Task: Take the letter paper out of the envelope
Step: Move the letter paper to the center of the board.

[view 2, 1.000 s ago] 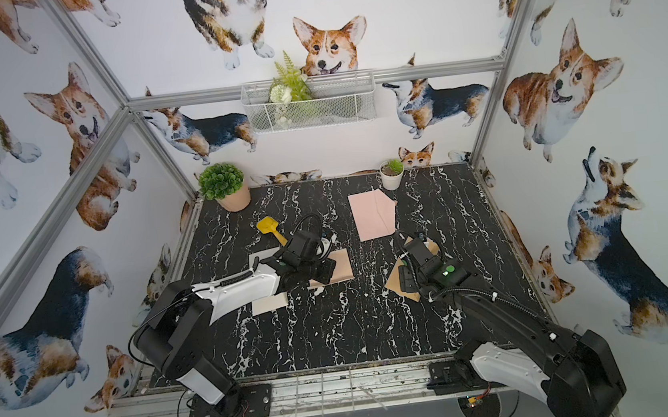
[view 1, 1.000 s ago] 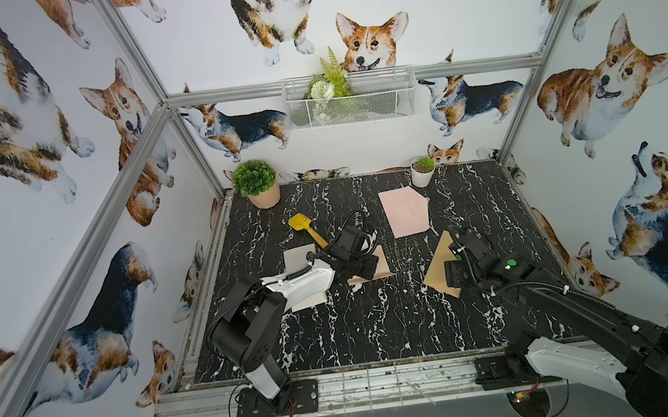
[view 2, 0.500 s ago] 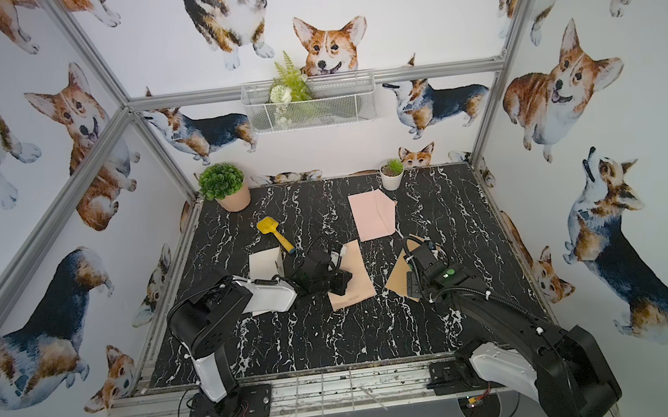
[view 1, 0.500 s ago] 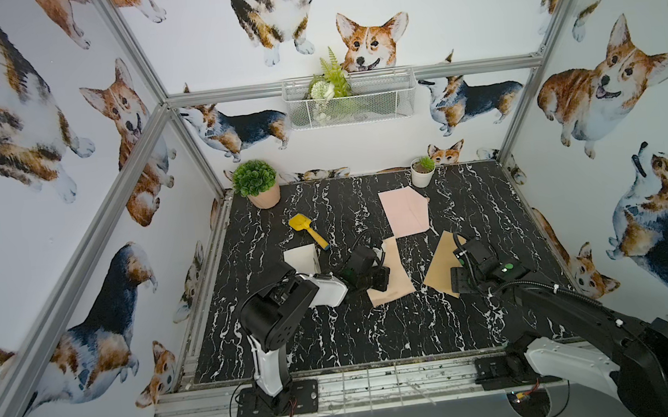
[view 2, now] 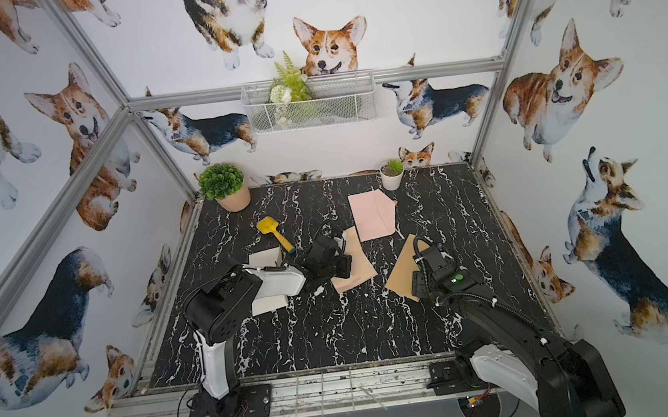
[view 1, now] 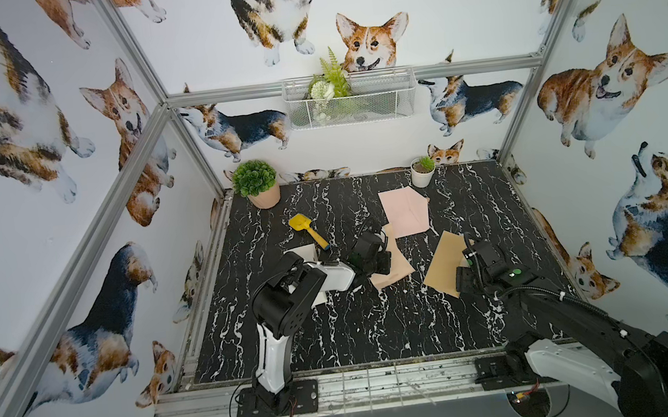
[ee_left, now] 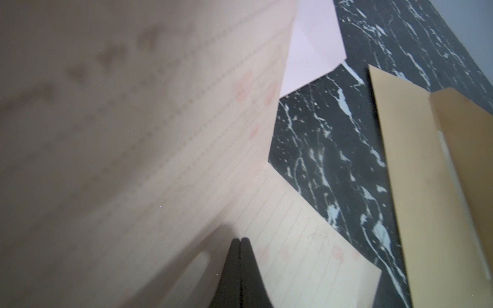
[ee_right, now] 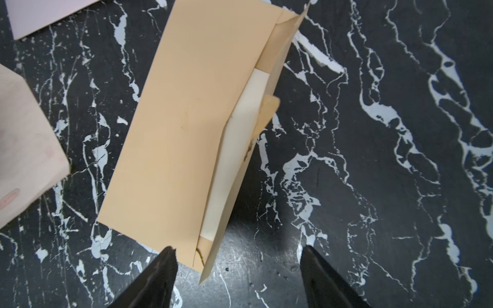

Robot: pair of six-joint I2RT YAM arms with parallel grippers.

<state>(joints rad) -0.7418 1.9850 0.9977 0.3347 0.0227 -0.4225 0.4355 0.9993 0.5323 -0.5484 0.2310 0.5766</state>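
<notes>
Envelope (ee_right: 186,120) corner lies between right hand's (ee_right: 238,249) spread jaws.

My black marble tabletop (view 1: 336,334) carries a yellow toy shovel (view 1: 299,223), a bushy potted plant (view 1: 257,183) and a small succulent in a white pot (view 1: 423,172).

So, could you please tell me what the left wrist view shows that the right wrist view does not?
Only the left wrist view: the left gripper, shut on the lined letter paper, whose dotted lines show and one fold of which rises close to the lens.
Only the right wrist view: the right gripper, open, and the brown envelope along its whole length, with a white sheet in its gaping side.
Both: part of that envelope, a corner of the pink envelope, the lined paper and the black marble table.
</notes>
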